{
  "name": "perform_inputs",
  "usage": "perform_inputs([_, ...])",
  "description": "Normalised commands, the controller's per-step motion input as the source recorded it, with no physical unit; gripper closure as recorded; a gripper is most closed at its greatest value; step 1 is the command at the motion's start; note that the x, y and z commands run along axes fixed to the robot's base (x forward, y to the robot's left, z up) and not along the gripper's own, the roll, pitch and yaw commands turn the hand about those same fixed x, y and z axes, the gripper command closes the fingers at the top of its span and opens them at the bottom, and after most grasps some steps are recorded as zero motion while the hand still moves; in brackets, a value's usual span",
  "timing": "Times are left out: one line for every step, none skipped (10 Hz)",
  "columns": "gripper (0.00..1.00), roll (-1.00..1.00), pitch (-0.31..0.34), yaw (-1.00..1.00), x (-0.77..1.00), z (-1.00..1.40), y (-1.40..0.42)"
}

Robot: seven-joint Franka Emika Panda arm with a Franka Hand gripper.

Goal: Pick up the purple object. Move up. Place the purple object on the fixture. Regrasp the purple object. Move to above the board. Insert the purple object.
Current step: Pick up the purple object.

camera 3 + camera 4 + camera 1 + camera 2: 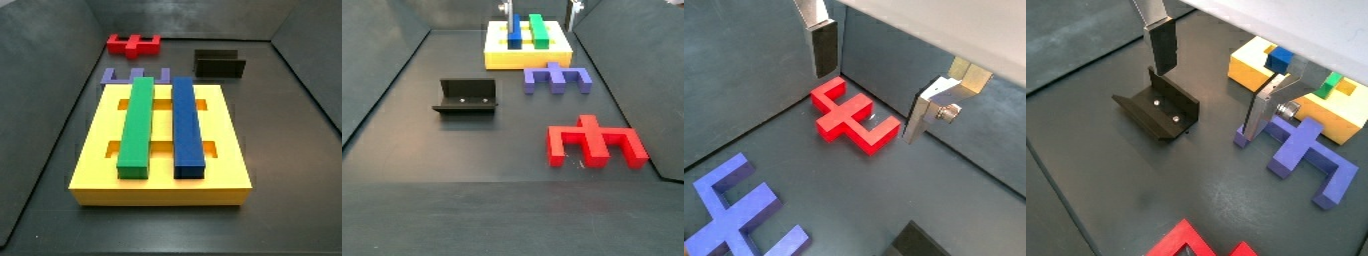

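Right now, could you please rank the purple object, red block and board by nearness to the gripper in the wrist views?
The gripper hangs open above the floor.
1-2. purple object, beside one finger, and red block, opposite: too close to call.
3. board, beyond the purple object.

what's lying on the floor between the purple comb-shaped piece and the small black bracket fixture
Nothing: in a side view only bare dark floor separates the purple-blue comb-shaped piece from the small black bracket fixture. The open gripper hangs above that stretch, holding nothing.
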Motion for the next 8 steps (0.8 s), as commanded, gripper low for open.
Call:
perform_inputs([0.0, 0.0, 0.0, 0.0, 0.0, 0.0, -0.02])
perform_inputs([0.0, 0.0, 0.0, 0.0, 0.0, 0.0, -0.05])
perform_inputs([0.0, 0.0, 0.0, 0.0, 0.0, -0.03, -0.04])
perform_inputs([0.0, -0.05, -0.036, 0.0, 0.0, -0.07, -0.02])
perform_inputs([0.0, 0.0, -0.086, 0.03, -0.01, -0.11, -0.08])
perform_inputs([0.0, -0.09, -0.037, 0.03, 0.0, -0.21, 0.0])
perform_inputs([0.0, -0.08, -0.046, 0.0, 0.0, -0.16, 0.0])
perform_inputs([0.0, 0.0, -0.04, 0.11, 0.03, -0.15, -0.45])
